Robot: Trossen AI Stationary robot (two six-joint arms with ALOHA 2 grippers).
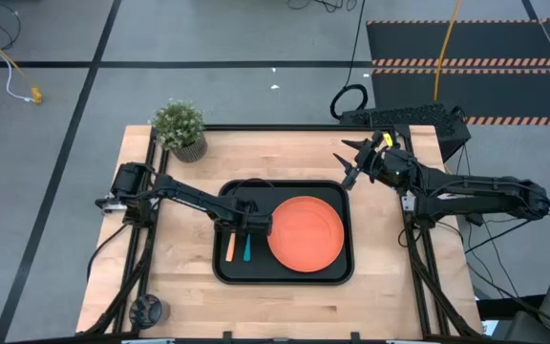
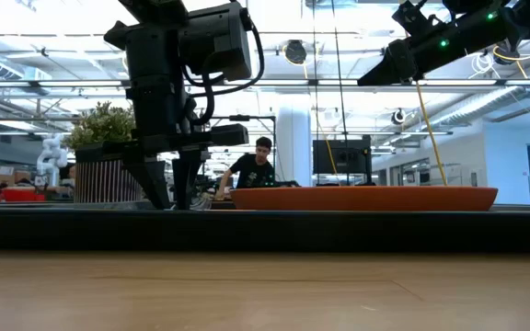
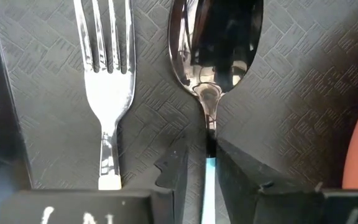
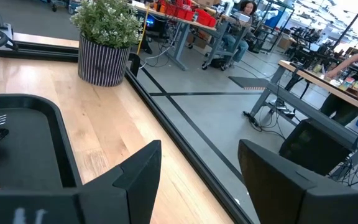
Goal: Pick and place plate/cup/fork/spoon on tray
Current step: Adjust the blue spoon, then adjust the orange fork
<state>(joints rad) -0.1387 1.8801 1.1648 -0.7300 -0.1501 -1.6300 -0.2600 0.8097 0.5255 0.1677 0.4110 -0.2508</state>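
**Spoon set beside fork on tray**

While the right gripper (image 1: 351, 161) hangs w/ fingers wide over the desk (image 1: 189, 287) by the tray (image 1: 285, 279) corner, the left gripper (image 1: 248, 225) straddles the spoon (image 3: 213, 56) handle, fingers narrow, contact unclear. Fork (image 3: 107, 68) alongside; plate (image 1: 306, 234) on tray too.

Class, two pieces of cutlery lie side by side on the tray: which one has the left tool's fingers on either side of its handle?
The spoon, with the light blue handle, nearer the plate. The left tool straddles it; the orange-handled fork lies free beside it.
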